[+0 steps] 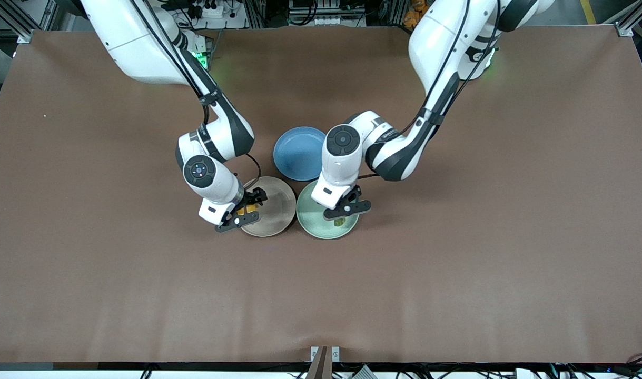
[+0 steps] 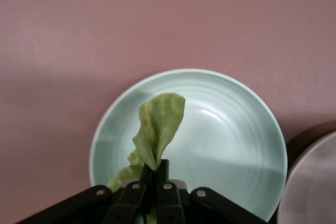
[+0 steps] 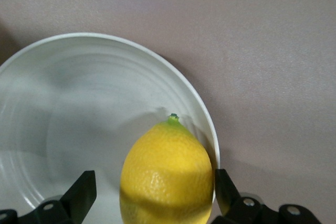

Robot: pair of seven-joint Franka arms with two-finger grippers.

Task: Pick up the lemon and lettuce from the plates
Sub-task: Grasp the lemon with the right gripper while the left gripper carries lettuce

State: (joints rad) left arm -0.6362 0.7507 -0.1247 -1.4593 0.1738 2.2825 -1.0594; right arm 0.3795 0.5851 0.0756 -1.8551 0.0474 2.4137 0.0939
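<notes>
Both jaws low: left gripper (image 2: 153,182) pinches the lettuce (image 2: 157,129); right gripper (image 3: 152,192) gapes around the lemon (image 3: 167,174).

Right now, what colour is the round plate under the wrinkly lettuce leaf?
Pale mint green plate; the left wrist view shows it best.

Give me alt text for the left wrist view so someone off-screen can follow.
The left gripper is shut on a wrinkled green lettuce leaf, which stands up from between its black fingers over a round pale mint green plate. The plate sits on a brown table, with the rim of a second, beige plate showing at the frame's edge.
</notes>
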